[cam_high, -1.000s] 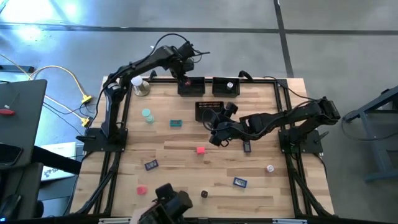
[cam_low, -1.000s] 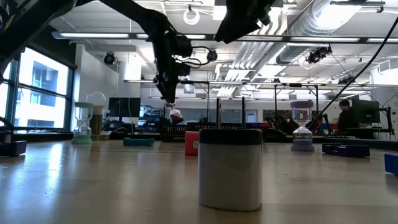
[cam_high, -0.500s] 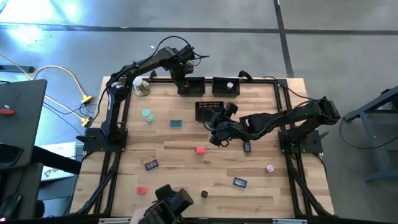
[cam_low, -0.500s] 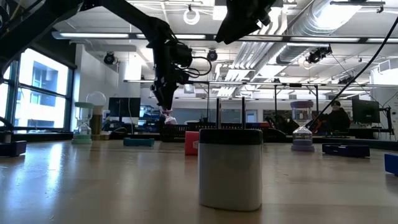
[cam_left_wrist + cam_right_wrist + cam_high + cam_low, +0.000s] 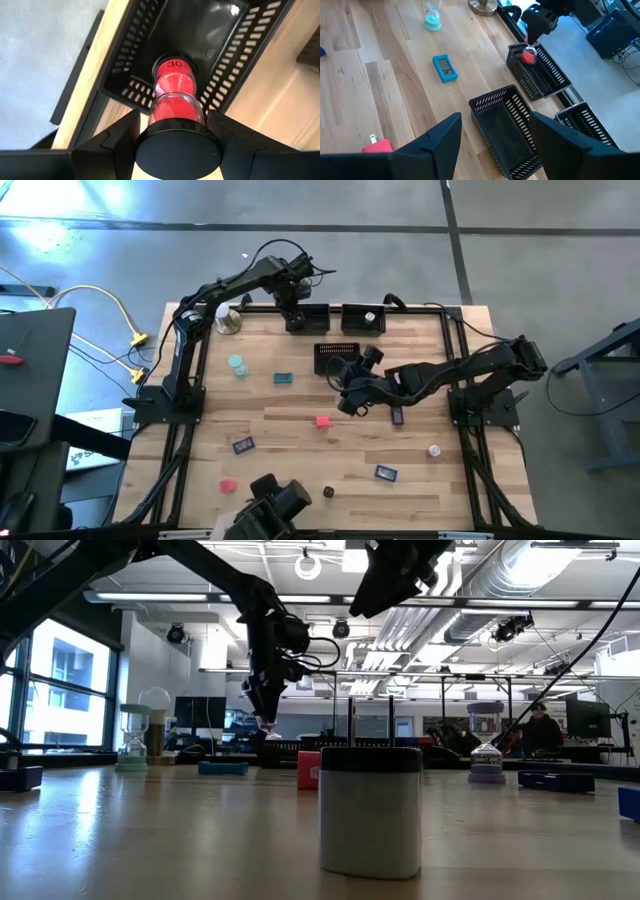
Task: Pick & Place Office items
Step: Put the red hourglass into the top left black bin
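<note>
At the far edge of the counter (image 5: 290, 420), the left hand (image 5: 292, 313) hangs over the leftmost black mesh tray (image 5: 308, 319), its fingers (image 5: 120, 131) pinching a red hourglass (image 5: 174, 95) with black caps, marked 30 on its far cap. From the left wrist view the hourglass points down into that tray, just above its floor; whether it touches, I cannot tell.

Near mid-counter, the right hand (image 5: 347, 380) hovers beside a third mesh tray (image 5: 507, 132), fingers spread and holding nothing.

Other office items lie scattered on the wood: a teal hourglass (image 5: 237, 366) and a teal block (image 5: 284, 378) on the left, a pink-red cube (image 5: 322, 421) in the middle, 2 dark blue blocks (image 5: 243, 445) (image 5: 386, 473) nearer the front, and a lavender hourglass (image 5: 434, 450) at the right. A second far-edge tray (image 5: 363, 319) holds a pale piece.
</note>
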`<state>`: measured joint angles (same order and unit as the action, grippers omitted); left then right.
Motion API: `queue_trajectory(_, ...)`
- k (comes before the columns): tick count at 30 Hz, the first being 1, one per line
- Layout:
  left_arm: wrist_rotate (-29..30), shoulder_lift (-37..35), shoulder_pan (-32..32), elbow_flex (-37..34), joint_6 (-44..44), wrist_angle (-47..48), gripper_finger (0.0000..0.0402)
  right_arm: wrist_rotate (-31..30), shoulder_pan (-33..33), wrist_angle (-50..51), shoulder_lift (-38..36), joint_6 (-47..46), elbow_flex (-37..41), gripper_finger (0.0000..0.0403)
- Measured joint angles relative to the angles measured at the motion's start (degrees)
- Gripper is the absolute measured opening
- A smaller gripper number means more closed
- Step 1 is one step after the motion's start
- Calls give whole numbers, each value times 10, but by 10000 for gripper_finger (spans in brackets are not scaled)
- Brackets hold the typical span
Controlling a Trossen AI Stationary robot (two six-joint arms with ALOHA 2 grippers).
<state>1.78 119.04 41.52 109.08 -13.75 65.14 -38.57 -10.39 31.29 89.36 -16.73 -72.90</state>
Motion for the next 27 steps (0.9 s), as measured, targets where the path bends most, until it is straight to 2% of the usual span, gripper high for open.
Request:
queue_trajectory(5, -4, 0, 3, 0, 1, 0, 219, 0, 0, 0, 0, 0, 0, 221)
queue_trajectory(11, -8, 0, 3, 0, 6, -19, 206, 4, 0, 0, 0, 0, 0, 221)
queue_trajectory(21, -19, 1, 3, 0, 12, -32, 214, 10, 0, 0, 0, 0, 0, 221)
queue_trajectory(27, -17, 28, 5, 0, 16, -49, 216, 11, 0, 1, 0, 0, 0, 221)
